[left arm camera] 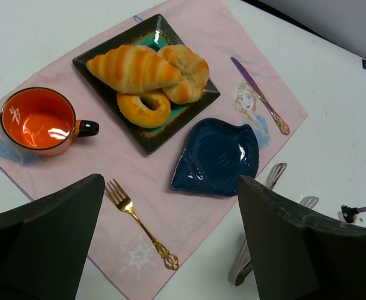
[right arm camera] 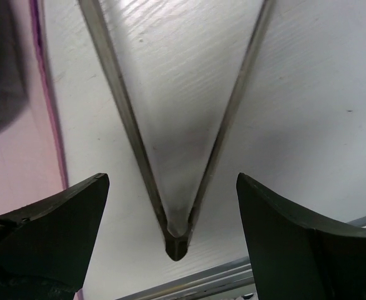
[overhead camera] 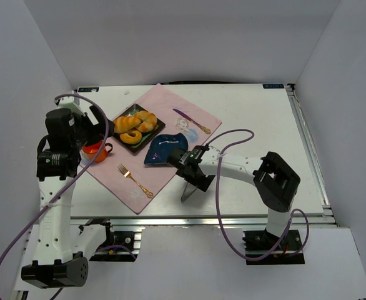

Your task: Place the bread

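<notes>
The bread (left arm camera: 133,67) lies on the plate (left arm camera: 150,141) against two other rolls (left arm camera: 186,72), light and squashy we reckon, best pinched gently at its fat middle, and our left gripper (left arm camera: 170,180) and right gripper (right arm camera: 170,181) both gape empty.

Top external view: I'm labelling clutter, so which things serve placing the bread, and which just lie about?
Job: bread, tongs, probably blue plate, right end effector.
Lying about: orange cup, fork, knife, ring bread, twisted bun.

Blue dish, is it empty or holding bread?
Empty: the blue dish shows only bare glaze; the bread lies on the square plate.
</notes>
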